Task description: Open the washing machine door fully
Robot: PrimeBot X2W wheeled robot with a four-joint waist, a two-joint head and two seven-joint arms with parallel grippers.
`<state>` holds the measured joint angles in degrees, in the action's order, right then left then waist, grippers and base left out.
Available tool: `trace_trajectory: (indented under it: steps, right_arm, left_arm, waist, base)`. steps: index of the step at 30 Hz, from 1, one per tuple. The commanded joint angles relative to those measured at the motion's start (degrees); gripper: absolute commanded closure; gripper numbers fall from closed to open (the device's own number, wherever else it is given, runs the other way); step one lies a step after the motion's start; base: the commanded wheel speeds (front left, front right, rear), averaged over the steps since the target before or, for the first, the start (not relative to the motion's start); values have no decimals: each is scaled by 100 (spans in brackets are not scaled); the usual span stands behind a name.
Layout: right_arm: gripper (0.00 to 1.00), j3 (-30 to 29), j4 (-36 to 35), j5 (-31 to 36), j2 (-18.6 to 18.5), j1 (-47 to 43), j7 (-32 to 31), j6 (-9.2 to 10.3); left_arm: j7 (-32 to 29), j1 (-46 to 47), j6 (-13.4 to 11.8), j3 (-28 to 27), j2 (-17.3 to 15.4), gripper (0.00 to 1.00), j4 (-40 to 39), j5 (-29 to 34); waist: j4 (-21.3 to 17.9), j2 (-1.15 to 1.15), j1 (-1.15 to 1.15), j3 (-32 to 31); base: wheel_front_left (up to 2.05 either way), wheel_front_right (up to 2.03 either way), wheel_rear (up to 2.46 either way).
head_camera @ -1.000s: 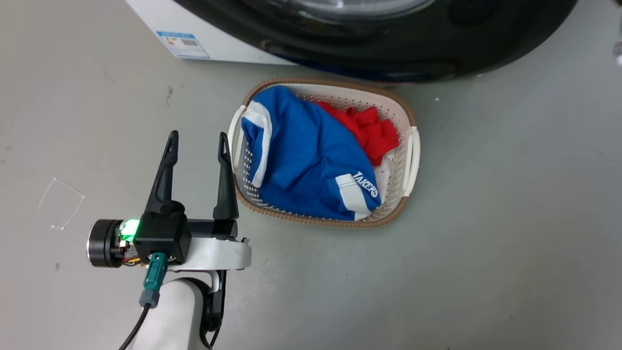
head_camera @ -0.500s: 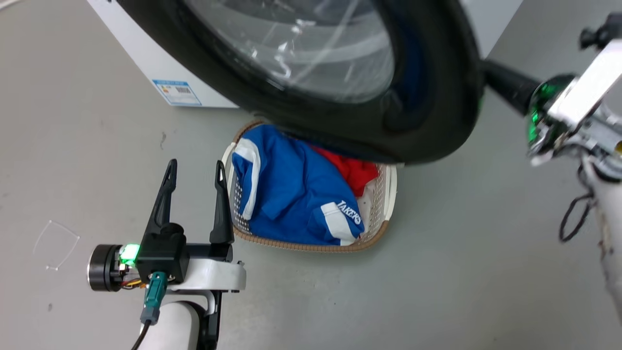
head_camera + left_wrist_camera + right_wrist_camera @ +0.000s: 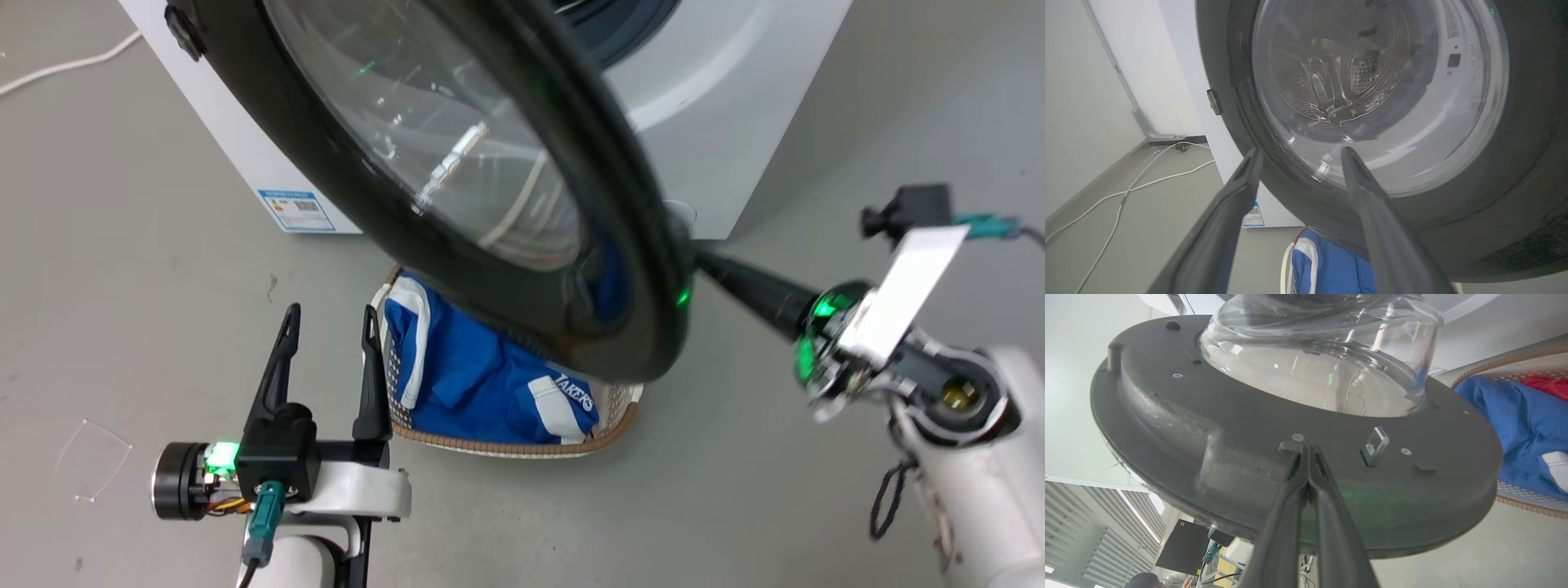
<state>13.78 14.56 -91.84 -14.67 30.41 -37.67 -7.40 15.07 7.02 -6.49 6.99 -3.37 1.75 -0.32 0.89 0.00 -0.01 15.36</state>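
Head view: washing machine door is swung off the washing machine and stands at an angle, running from 11 o'clock down to centre frame, with the drum opening exposed at 1 o'clock. The free edge of the door is at about 4 o'clock from centre, the hinge side at 11. Right gripper comes in from 4 o'clock with its fingers pressed together and nothing pinched. In the right wrist view the tips sit against the door's inner face at the rim, just beside a small raised tab and near the clear latch hook. Left gripper is at 7 o'clock, fingers spread and empty, pointing toward 12, clear of the door and just beside the laundry basket. The basket is on the floor at 6 o'clock, partly under the door's lower rim, with a blue jersey in it. Blue label sticker is on the machine's side at 9 o'clock.
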Motion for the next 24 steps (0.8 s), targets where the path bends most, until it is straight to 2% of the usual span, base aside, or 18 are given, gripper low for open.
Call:
trace_trajectory:
  steps: [1,24]
  right_arm:
    - [100,101,-125,-36,121,-211,-70,-16]
    - [100,656,-602,94,727,-1338,-297,-16]
  left_arm:
    - [16,-101,6,-2,-27,0,10,13]
    - [16,-556,-8,112,-6,0,168,-16]
  waist:
    - [-6,0,1,-100]
    - [209,0,1,-793]
  base:
    - [0,0,0]
    - [0,0,0]
